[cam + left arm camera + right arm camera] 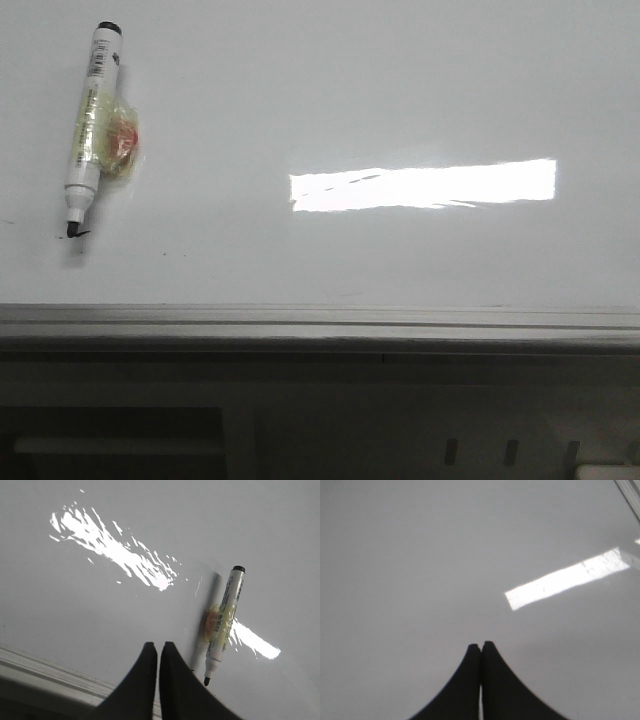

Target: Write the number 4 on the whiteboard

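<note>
Front view takes in the whiteboard (300,90), a glossy white sheet filling the upper two thirds of the frame. At upper left a marker (88,125) lies on it, uncapped, its black tip (72,229) pointing toward the lower left and its black end cap toward the top edge. A patch of yellowish tape with an orange blotch (123,145) is wrapped at mid-barrel. Just beside the tip sits a short black smudge (80,233); a fainter speck lies a little further right. No drawn 4 shows anywhere on the board. Right of centre a bright rectangular reflection (425,185) lies across the surface. Below, a grey metal edge rail (320,325) runs the full width, and under it the dark space holds vague shapes too dim to identify.

Neither arm appears in this view. In the left wrist view the left gripper (158,647) has its black fingers pressed together, holding nothing, near the marker's tip but apart from it. In the right wrist view the right gripper (480,646) is likewise closed on nothing over bare board, with the rail cut off in the upper right corner.
</note>
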Available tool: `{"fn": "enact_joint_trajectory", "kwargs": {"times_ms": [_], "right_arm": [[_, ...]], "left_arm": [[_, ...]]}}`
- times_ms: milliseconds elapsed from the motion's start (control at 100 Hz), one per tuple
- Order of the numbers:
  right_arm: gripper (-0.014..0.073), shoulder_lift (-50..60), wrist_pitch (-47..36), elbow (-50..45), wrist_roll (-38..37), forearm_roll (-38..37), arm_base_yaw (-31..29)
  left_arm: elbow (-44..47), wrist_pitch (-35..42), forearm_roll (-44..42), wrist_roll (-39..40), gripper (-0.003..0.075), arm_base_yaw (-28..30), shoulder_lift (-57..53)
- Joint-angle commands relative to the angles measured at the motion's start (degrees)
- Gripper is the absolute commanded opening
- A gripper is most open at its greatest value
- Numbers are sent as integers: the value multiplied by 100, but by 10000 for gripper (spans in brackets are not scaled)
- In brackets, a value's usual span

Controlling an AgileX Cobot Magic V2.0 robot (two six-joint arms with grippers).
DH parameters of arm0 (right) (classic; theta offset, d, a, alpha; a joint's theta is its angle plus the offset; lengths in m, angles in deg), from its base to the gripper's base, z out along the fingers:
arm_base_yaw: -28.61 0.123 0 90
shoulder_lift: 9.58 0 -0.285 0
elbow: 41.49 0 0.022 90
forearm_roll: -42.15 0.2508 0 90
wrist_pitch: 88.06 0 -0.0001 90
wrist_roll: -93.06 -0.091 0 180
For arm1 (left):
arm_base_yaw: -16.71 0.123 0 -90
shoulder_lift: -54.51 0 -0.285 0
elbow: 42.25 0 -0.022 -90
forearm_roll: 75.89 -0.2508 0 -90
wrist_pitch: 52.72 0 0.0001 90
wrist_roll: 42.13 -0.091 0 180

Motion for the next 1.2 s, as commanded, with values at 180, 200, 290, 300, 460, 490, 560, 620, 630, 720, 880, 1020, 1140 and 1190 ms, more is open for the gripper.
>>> {"fn": "enact_joint_trajectory", "kwargs": {"times_ms": [180,200,290,300,460,490,560,620,630,720,880,1020,1140,1190], "right_arm": [[-62,-494,1464,1367,102,98,-27],[-62,-597,1624,1493,128,98,-27],[-61,-1075,2219,2006,354,41,-27],[-61,-1113,2257,2042,368,26,-27],[-61,-1764,2583,2671,383,-183,-27],[-61,-1818,2583,2735,383,-183,-27],[-62,-1885,2583,2853,383,-172,-27],[-62,-1892,2598,2906,383,-157,-27],[-62,-1892,2598,2907,383,-147,-27],[-61,-1892,2611,2931,383,-49,-27],[-5,-1892,2642,2931,383,-4,-27],[257,-1892,2642,2931,383,-4,-27],[409,-1892,2720,2931,383,-4,-5],[424,-1892,2780,2931,383,4,6]], "left_arm": [[-324,-152,-47,-330,-20,3,-107],[-387,-187,-48,-381,-20,3,-80],[-683,-410,-48,-659,-20,3,93],[-729,-446,-65,-696,-20,3,158],[-1287,-962,-236,-1357,-20,3,769],[-1372,-1057,-356,-1450,-20,3,905],[-1687,-1353,-807,-1515,-13,3,1316],[-1925,-1529,-1150,-1515,31,3,1634],[-1954,-1549,-1188,-1515,50,3,1674],[-2347,-1789,-1515,-1648,212,3,2216],[-2962,-2274,-1330,-2250,430,3,3119],[-3342,-2287,-940,-2414,388,-296,3785],[-3382,-2076,-940,-2414,372,-554,4225],[-3382,-2038,-925,-2414,372,-646,4399]]}}
